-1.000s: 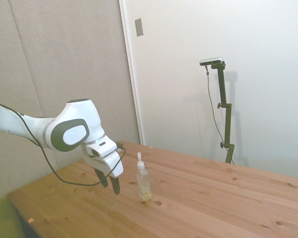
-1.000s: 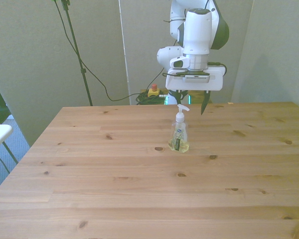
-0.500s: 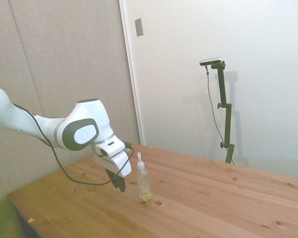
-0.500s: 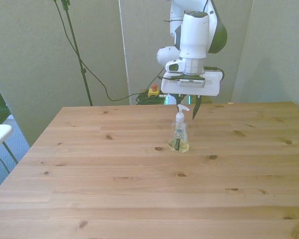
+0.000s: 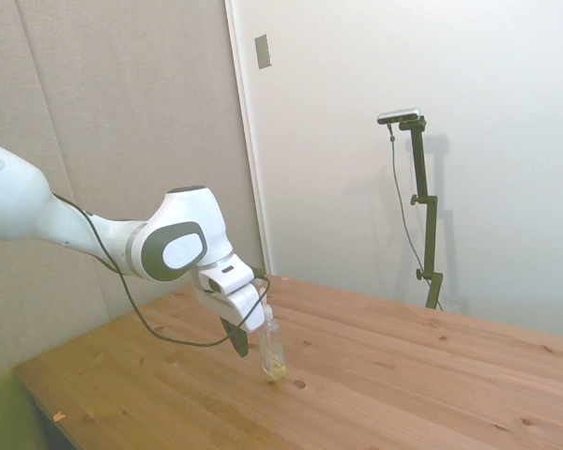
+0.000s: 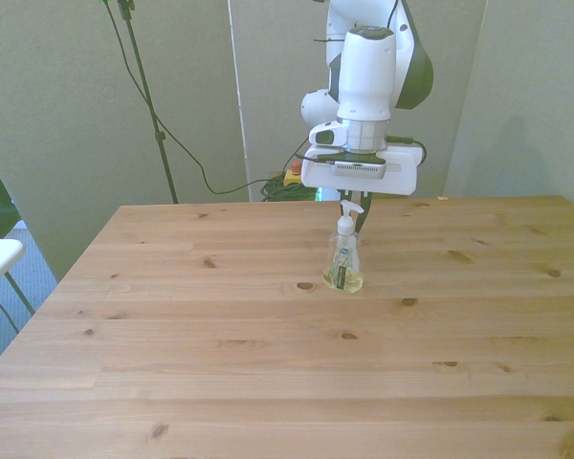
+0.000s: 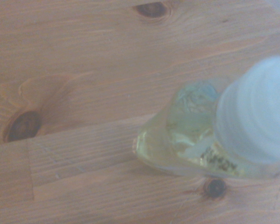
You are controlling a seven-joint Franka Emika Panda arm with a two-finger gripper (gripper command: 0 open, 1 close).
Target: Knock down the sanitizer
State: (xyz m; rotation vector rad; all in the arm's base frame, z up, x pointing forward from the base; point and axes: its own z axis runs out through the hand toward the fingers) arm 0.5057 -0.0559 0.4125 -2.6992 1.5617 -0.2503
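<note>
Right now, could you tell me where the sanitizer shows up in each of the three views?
Side view: the sanitizer stands left of centre, low, right beside the gripper.
Front view: centre, just right of the middle, below the gripper.
Wrist view: a close blur, white top nearest.
Shared landmark: the dark knot beside the bottle's base.

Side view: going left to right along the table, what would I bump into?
Robot arm → gripper → sanitizer → bare wooden table
</note>
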